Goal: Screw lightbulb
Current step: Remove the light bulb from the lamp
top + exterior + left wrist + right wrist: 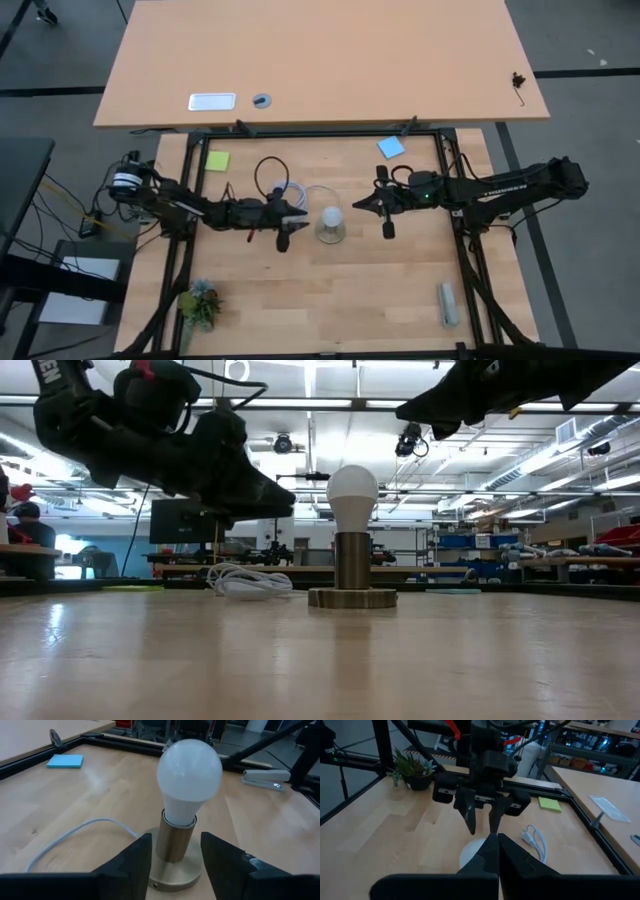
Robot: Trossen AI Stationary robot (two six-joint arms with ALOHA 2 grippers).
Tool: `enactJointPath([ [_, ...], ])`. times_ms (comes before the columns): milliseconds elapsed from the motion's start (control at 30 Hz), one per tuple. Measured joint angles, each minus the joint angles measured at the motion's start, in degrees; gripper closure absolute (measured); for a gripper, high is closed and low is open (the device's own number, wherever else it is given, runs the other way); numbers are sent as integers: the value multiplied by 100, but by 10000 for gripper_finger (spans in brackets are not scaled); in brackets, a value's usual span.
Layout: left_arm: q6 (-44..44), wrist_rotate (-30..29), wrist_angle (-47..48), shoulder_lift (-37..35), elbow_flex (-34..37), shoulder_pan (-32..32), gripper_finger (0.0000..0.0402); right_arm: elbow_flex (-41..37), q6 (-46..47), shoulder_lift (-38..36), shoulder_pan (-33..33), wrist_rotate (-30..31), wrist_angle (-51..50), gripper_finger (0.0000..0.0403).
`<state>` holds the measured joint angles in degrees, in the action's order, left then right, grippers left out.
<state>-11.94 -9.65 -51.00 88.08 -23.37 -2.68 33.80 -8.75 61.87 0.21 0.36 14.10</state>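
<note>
One lightbulb is standing upright in its one brass socket base at the middle of the desk, with one white cable coiling beside the base. The left pincer is sitting released just beside the bulb, its two fingers pointing toward the socket without touching. The right pincer is hovering clenched and empty on the bulb's other side; two sticky notes, one stapler and one small plant are lying about.

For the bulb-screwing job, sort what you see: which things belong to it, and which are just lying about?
Job: lightbulb, socket base, white cable, left gripper, right gripper.
Lying about: blue note, green note, plant, stapler.
</note>
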Motion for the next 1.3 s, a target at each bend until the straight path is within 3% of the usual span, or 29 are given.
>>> enactJointPath([
  [367, -8, -25, -47, 532, -468, 129, 222, 2, 189, 0, -7, -2, 77, 398],
  [933, 119, 576, 19, 2408, -1951, 269, 222, 4, 712, 0, -183, 139, 269, 398],
  [1300, -27, 734, -33, 2549, -2047, 273, 222, 4, 733, 0, -186, 150, 210, 398],
])
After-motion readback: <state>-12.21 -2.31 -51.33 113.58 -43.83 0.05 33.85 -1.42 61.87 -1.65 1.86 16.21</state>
